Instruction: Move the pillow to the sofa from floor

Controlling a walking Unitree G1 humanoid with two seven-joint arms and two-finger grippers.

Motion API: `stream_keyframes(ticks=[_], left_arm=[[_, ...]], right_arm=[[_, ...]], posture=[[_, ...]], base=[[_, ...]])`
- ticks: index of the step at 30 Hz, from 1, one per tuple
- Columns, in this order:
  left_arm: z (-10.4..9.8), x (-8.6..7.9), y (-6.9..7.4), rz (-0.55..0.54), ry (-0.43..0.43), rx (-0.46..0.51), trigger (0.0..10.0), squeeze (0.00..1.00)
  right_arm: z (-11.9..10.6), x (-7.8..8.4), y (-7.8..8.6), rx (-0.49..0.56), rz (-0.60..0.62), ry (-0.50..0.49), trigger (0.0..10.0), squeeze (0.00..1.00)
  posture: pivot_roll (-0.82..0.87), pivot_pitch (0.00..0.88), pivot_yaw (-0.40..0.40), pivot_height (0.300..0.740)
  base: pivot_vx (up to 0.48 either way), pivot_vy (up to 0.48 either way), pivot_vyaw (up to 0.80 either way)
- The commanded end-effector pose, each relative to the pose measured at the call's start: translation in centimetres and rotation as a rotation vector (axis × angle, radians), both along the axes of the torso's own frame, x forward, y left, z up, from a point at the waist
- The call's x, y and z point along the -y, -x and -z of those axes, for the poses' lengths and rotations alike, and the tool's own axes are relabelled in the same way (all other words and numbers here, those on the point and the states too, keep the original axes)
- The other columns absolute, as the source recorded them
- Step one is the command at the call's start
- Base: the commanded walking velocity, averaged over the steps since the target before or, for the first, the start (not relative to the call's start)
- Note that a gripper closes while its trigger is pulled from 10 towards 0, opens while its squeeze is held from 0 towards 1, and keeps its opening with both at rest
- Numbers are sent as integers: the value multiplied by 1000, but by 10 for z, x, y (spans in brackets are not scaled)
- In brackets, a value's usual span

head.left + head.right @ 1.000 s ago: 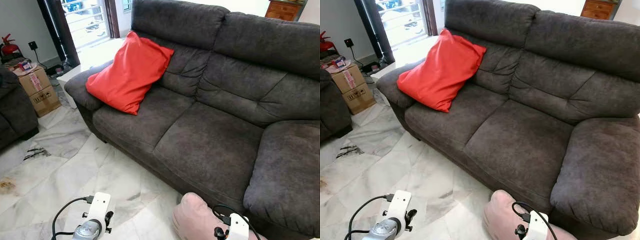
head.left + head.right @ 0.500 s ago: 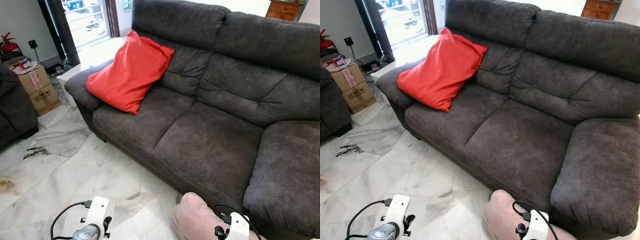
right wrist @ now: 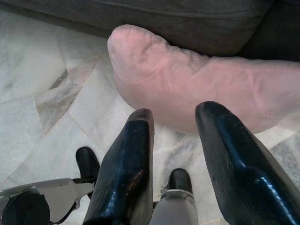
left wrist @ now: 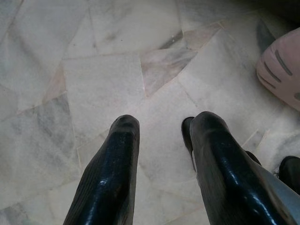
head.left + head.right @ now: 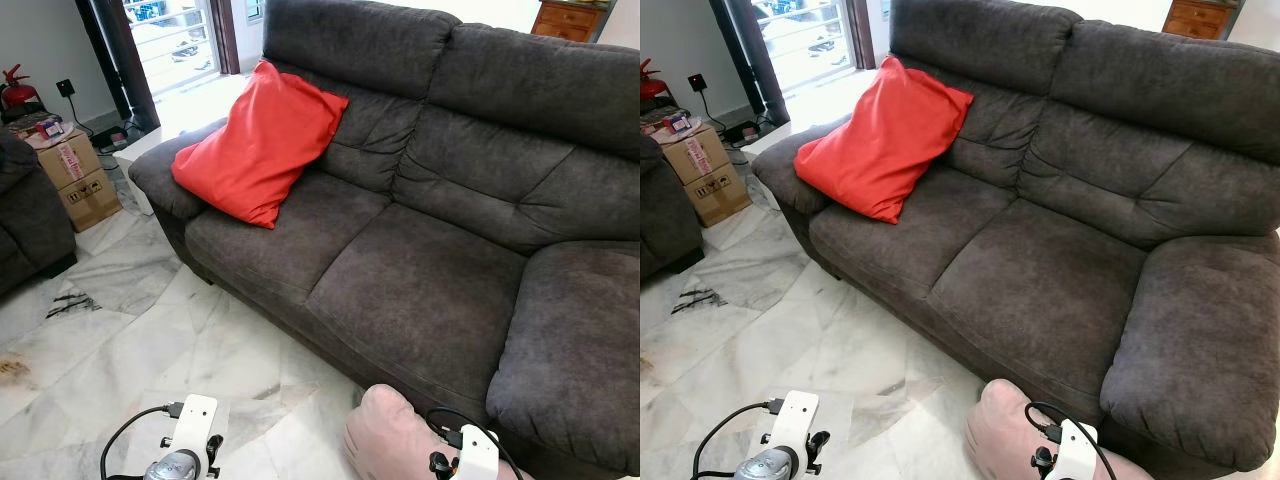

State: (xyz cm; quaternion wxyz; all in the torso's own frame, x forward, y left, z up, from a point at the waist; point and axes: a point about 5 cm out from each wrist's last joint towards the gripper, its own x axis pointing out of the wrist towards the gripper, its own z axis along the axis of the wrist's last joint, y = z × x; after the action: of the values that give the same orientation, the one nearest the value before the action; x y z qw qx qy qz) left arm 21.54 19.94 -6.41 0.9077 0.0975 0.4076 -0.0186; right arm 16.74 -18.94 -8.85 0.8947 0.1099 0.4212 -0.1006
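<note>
A pale pink pillow [image 5: 385,440] lies on the marble floor against the front of the dark grey sofa [image 5: 420,290], close to its right armrest. The right wrist view shows the pillow [image 3: 187,89] just beyond my right gripper [image 3: 176,119], whose two black fingers stand open with nothing between them. My right wrist [image 5: 472,455] sits low beside the pillow. My left gripper [image 4: 161,129] is open over bare floor, with a corner of the pillow [image 4: 281,70] off to one side. My left wrist [image 5: 185,450] hangs low at the bottom of the eye views.
A red cushion [image 5: 260,140] leans in the sofa's left corner. Cardboard boxes [image 5: 75,175] and part of another dark sofa [image 5: 25,220] stand at far left. A small dark object [image 5: 75,302] lies on the floor there. Open marble floor [image 5: 180,340] stretches before the sofa.
My left arm has dropped lower in the eye views. The right arm has hardly moved. The pillow has not moved.
</note>
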Motion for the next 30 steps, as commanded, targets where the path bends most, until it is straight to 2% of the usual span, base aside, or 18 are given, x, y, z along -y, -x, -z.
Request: stream_keyframes(ticks=[1, 10, 30], left_arm=[[3, -3, 5, -13, -6, -29, 10000, 0], [3, -4, 5, -15, -8, -29, 10000, 0], [3, -5, 6, -19, -10, -31, 10000, 0]], right_arm=[[0, 1, 1, -8, 4, -1, 10000, 0], [1, 0, 1, -15, 5, -5, 10000, 0], [1, -2, 1, -23, -6, -9, 10000, 0]], posture=[[4, 0, -7, 740], [4, 0, -8, 740], [7, 0, -5, 740]], base=[[0, 0, 0], [0, 0, 0], [0, 0, -790]])
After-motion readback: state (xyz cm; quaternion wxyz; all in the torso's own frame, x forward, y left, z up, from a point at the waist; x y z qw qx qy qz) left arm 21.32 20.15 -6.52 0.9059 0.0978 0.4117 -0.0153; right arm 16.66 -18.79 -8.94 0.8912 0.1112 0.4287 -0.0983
